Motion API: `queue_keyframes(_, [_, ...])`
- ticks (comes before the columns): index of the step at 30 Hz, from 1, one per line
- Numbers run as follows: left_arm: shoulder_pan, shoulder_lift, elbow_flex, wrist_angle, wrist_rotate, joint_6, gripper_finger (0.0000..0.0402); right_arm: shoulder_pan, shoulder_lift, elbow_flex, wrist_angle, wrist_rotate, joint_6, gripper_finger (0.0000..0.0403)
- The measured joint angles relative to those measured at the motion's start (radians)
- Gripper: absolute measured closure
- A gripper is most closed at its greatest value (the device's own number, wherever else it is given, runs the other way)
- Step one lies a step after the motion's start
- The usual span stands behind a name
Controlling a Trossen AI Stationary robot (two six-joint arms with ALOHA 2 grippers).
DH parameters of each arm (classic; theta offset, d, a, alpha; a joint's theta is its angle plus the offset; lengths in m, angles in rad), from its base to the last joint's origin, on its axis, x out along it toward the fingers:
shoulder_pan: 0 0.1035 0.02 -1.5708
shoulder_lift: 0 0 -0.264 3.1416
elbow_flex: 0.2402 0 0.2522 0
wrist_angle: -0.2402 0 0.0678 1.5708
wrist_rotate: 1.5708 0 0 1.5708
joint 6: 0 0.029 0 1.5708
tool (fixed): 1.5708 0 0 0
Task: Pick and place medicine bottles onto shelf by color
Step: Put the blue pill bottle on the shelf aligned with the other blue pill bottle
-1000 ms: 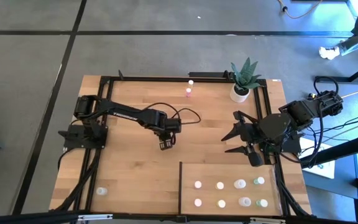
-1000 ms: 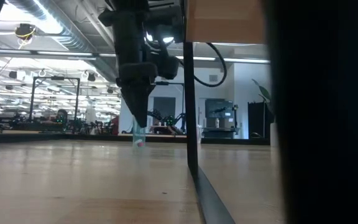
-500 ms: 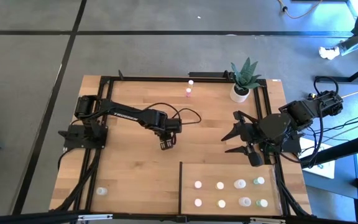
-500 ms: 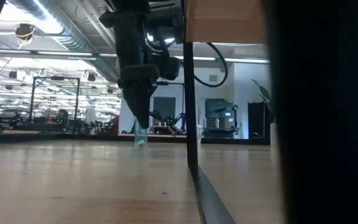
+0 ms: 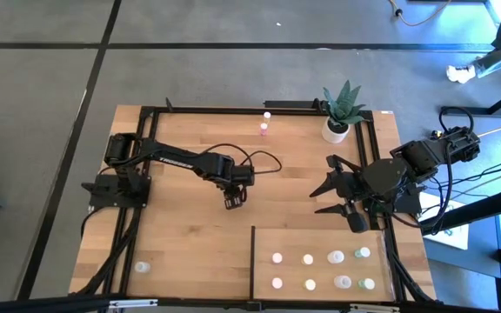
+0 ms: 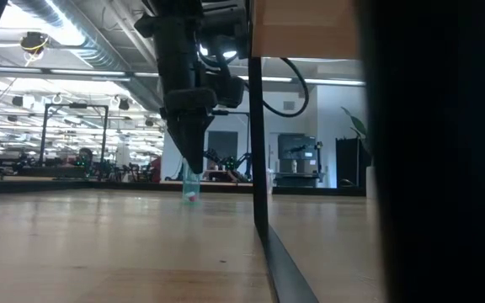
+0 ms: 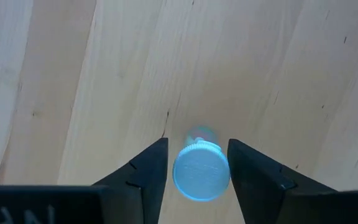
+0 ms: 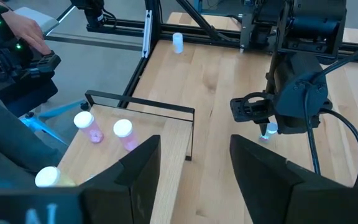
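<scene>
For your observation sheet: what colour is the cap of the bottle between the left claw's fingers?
Pale blue-white; the bottle shows best in the left wrist view.

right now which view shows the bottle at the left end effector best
The left wrist view: the bottle fills the gap between the left end effector fingers. The low view shows it small, under the fingers; the right wrist view shows it far off; the high view hides it.

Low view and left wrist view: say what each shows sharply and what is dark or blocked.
Low view: a black mass blocks the picture's right side; the dark left gripper is silhouetted against the bright room, the small pink-based bottle below it. Left wrist view: evenly lit; the bottle's pale blue round cap is sharp between the fingers, gaps either side.
</scene>
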Motion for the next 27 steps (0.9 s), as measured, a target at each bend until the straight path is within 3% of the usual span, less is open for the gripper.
queue_keyframes(11, [0.0, -0.005, 0.003, -0.012, 0.019, -0.002, 0.0242, 0.0, 0.0, 0.0, 0.0, 0.0, 0.0, 0.0208])
queue_keyframes(27, [0.0, -0.005, 0.133, -0.139, 0.019, 0.0, 0.0242, 0.0, 0.0, 0.0, 0.0, 0.0, 0.0, 0.0208])
